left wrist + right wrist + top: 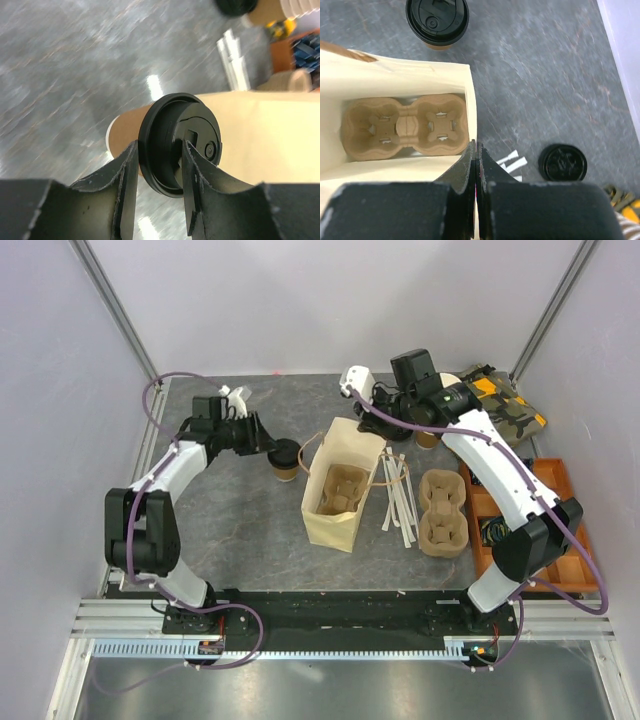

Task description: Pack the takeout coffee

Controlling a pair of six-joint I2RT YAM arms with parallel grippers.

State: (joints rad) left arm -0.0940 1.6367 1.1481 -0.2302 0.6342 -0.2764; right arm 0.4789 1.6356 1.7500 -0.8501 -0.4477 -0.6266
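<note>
The takeout coffee (286, 457) is sitting in your left pincer (159, 146), which is gripping it by the black lid with one finger on each side of the rim. The cup is just left of the open paper bag (338, 528), not touching it. You cannot tell whether it is resting on the worktop or hanging above it. Inside the bag a two-cup pulp carrier (405, 125) is lying flat on the bottom. Your right pincer (475, 150) is pinching the bag's rim, jaws closed on the paper. Right of the bag, pale flat sticks (400, 505) are lying beside a second pulp carrier (443, 512).
</note>
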